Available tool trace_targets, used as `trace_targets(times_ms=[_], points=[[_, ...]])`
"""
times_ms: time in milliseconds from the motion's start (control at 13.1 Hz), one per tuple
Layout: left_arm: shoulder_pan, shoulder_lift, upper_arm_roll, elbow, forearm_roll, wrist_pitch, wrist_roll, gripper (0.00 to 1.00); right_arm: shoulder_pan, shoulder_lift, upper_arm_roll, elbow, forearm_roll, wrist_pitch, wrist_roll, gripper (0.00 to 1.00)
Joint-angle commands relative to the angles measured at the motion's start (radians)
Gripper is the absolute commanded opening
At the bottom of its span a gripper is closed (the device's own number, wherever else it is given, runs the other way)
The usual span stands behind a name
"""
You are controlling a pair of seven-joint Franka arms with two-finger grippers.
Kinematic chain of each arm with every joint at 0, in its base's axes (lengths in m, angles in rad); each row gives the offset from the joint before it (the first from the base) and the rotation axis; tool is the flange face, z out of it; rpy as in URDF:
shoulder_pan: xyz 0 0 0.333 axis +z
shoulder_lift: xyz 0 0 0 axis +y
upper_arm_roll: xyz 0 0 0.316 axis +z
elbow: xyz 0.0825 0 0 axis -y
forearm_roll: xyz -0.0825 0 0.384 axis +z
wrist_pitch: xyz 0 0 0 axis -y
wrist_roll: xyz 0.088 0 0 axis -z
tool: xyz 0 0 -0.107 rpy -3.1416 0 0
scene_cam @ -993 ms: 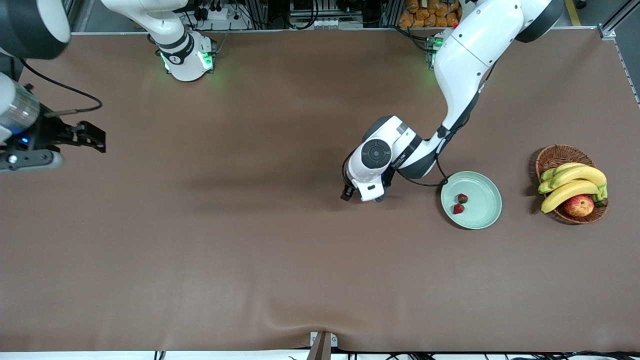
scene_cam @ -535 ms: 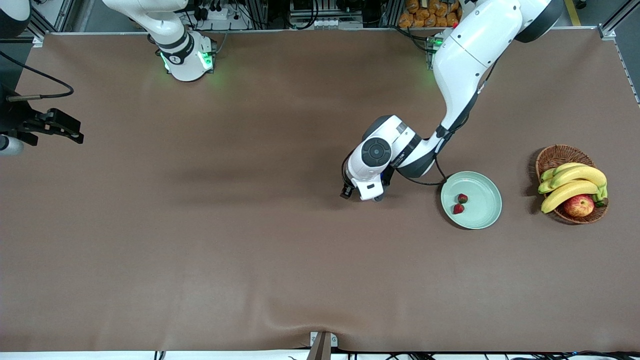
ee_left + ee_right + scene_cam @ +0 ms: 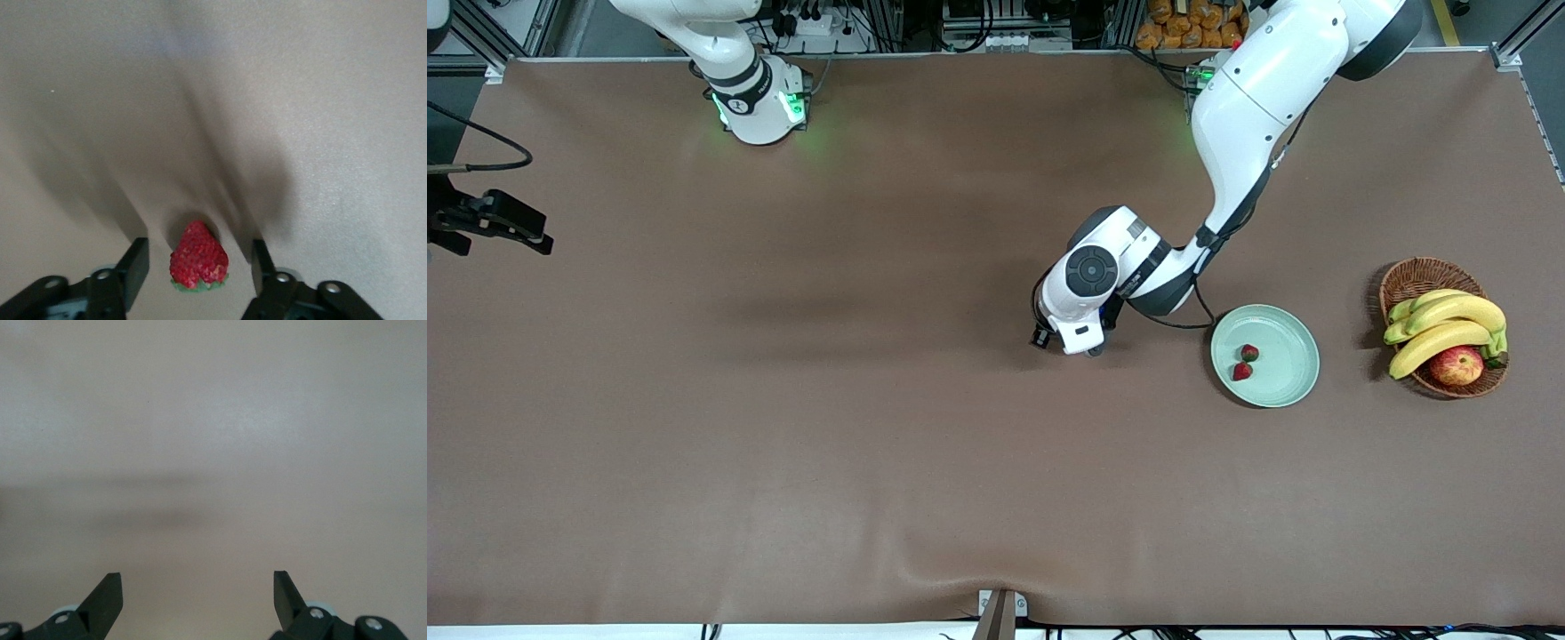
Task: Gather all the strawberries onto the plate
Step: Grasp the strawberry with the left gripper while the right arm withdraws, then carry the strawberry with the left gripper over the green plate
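Two strawberries (image 3: 1249, 353) (image 3: 1241, 371) lie in the pale green plate (image 3: 1288, 384). A third strawberry (image 3: 199, 257) rests on the brown table between the fingers of my left gripper (image 3: 199, 247), with a gap on each side of it. In the front view my left gripper (image 3: 1065, 345) is down at the table beside the plate, toward the right arm's end, and the wrist hides that berry. My right gripper (image 3: 532, 233) hangs open at the right arm's end of the table. In the right wrist view that gripper (image 3: 198, 577) has nothing between its fingers.
A wicker basket (image 3: 1414, 276) with bananas (image 3: 1449, 324) and an apple (image 3: 1456, 364) stands beside the plate, at the left arm's end. A black cable (image 3: 1192, 324) loops from the left wrist to the plate's rim.
My left gripper's fingers have drawn closer together around the strawberry on the table. The right arm has pulled back toward its end of the table.
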Motion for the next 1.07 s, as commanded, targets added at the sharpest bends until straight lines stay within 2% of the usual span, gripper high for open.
trace_targets(times_ms=[0,76,229,382,688,993], points=[[-0.003,0.002,0.002,0.005,0.015,0.008,-0.014,0.05,-0.021,-0.001,0.012,0.009,0.028,-0.019,0.011,1.00],[0.004,-0.003,0.002,0.006,0.015,0.008,-0.003,0.00,-0.029,0.002,0.012,0.009,0.042,-0.015,0.011,1.00],[0.018,-0.015,0.005,0.020,0.068,0.002,0.003,0.00,-0.087,0.001,0.014,0.009,0.092,-0.020,0.008,1.00],[0.079,-0.070,0.016,0.023,0.142,-0.007,0.012,0.00,-0.095,-0.001,0.015,0.009,0.102,-0.023,-0.001,1.00],[0.219,-0.167,0.005,0.021,0.128,-0.174,0.278,0.00,-0.067,0.000,0.018,0.006,0.088,-0.025,-0.002,1.00],[0.351,-0.179,-0.009,0.017,0.128,-0.284,0.518,0.00,-0.069,-0.001,0.017,0.009,0.083,-0.023,0.004,1.00]])
